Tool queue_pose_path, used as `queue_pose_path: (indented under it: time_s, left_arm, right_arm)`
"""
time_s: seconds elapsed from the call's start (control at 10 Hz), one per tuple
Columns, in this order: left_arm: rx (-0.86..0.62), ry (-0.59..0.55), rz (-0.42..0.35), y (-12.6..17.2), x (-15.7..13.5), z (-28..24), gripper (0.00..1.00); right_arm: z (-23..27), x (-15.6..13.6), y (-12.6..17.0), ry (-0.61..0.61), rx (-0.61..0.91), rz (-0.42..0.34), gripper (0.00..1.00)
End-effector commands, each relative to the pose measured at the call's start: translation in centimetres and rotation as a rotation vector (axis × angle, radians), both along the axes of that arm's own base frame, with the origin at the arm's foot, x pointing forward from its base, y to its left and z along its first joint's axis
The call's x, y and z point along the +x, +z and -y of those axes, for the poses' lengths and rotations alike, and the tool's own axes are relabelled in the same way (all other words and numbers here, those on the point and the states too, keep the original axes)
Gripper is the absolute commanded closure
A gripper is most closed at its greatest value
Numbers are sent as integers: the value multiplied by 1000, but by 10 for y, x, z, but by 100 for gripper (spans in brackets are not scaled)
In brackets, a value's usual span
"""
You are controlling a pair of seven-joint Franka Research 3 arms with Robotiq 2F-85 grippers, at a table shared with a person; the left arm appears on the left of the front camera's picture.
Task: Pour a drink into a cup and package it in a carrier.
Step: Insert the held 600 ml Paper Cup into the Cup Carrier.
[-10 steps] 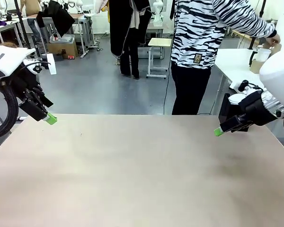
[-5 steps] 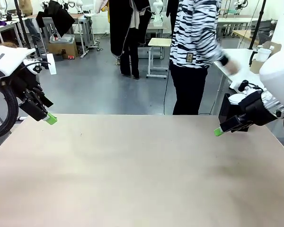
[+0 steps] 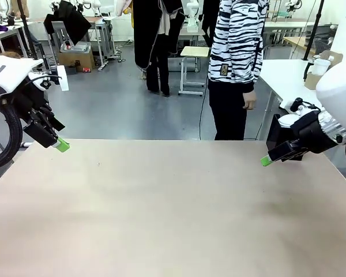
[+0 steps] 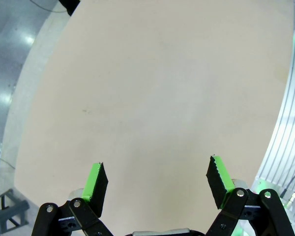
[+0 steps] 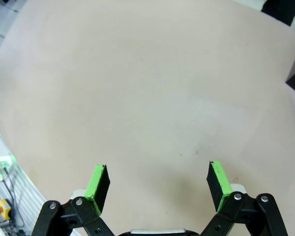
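- A grey, glossy floor [image 3: 121, 104] is seen beyond the beige table [image 3: 173, 213].
- A stool [image 3: 194, 53] is placed mid-room.
- A white side table [image 3: 285, 78] is set at right.
- Cluttered benches [image 3: 86, 26] are ranged at far left.

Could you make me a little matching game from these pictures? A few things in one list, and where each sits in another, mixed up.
Things:
1. left gripper
2. right gripper
3. person
4. stool

Places or states:
A. standing past the table's far edge, in a striped top
B. open, at the table's right edge
C. on the grey floor, farther back
D. open, at the table's left edge

Pairs: 1-D, 2-B, 3-A, 4-C
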State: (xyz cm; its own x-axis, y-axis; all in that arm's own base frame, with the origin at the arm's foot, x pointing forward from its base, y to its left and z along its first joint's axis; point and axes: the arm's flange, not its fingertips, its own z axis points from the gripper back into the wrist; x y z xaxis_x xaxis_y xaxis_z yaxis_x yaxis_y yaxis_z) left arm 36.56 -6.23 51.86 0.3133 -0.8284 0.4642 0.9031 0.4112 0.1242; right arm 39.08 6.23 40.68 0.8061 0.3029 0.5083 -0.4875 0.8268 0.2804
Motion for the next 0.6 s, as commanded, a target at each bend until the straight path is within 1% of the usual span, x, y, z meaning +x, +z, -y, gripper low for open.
queue_pose_path:
  time_s: [0.0, 0.5]
  left_arm:
    - [-14, 10, -9, 1, 0, 0, 0]
    - [-14, 10, -9, 1, 0, 0, 0]
  right_arm:
    - [1, 1, 0, 14, 25, 21, 0]
    - [1, 1, 0, 14, 25, 21, 0]
